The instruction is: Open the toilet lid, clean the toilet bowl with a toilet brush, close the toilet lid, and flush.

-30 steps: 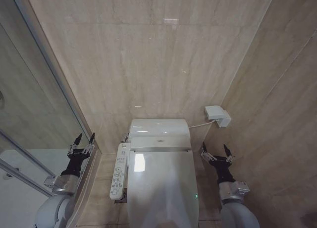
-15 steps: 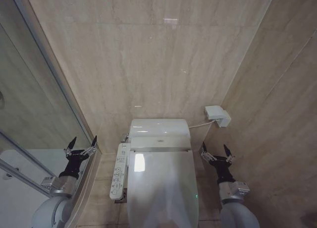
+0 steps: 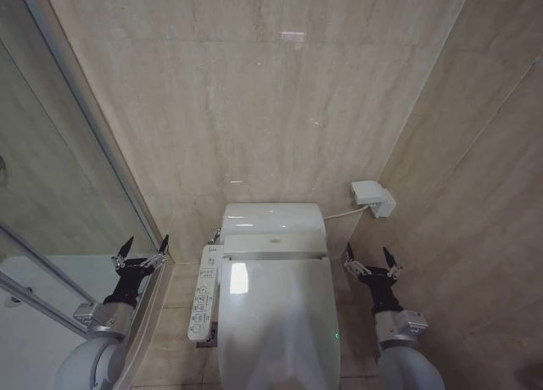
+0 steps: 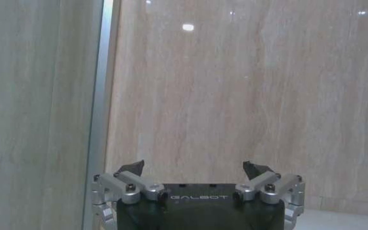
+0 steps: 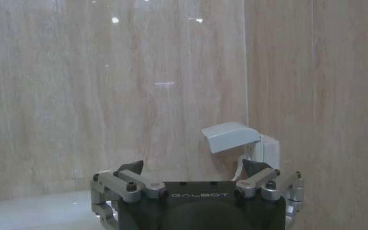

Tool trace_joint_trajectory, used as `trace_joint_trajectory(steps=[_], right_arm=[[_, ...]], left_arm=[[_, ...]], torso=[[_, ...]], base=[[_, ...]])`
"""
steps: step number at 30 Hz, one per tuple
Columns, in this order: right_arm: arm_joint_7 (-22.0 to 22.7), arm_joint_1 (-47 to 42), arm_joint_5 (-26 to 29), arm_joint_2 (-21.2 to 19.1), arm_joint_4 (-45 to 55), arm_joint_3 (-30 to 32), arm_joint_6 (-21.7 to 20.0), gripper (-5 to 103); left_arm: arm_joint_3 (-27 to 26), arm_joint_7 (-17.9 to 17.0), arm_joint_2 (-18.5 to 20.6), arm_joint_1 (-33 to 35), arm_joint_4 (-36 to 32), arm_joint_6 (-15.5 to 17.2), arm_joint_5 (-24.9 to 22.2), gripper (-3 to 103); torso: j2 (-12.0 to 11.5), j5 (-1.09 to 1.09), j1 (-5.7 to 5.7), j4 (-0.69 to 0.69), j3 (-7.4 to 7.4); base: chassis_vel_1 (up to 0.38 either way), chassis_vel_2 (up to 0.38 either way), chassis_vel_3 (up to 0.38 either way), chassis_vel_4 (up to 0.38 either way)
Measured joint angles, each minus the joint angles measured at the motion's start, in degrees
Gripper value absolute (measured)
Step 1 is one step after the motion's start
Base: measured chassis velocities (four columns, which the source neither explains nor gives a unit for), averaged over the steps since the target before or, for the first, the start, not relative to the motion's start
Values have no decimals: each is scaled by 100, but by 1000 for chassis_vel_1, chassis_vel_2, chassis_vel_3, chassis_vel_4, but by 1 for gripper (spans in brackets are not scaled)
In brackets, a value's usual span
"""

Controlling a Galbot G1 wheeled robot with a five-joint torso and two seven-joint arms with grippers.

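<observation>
toilet lid (image 3: 278, 322): down over the bowl, between the two arms
left gripper (image 3: 142, 250): raised beside the glass partition (image 3: 51, 195), jaws spread, grasping nothing
right gripper (image 3: 370, 259): beside the toilet, below the wall socket (image 3: 373, 197); jaws released

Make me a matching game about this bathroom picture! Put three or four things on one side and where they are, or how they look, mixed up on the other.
Things:
1. toilet lid
2. button panel
3. left gripper
4. wall box

Descriptions:
A. open, beside the glass partition
B. shut down flat
C. on the wall, with a cable
D. along the toilet's left side

Pairs: 1-B, 2-D, 3-A, 4-C
</observation>
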Motion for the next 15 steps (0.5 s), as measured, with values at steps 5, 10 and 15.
trace_joint_trajectory(steps=[5, 10, 15], right_arm=[[0, 0, 0, 0, 0, 0, 0, 100], [0, 0, 0, 0, 0, 0, 0, 100], [0, 0, 0, 0, 0, 0, 0, 100]], left_arm=[[10, 9, -15, 4, 0, -2, 13, 100], [25, 17, -29, 6, -7, -9, 54, 100], [30, 28, -37, 2, -7, -12, 128, 100]], torso=[[0, 0, 0, 0, 0], [0, 0, 0, 0, 0], [0, 0, 0, 0, 0]], base=[[0, 0, 0, 0], [0, 0, 0, 0], [0, 0, 0, 0]])
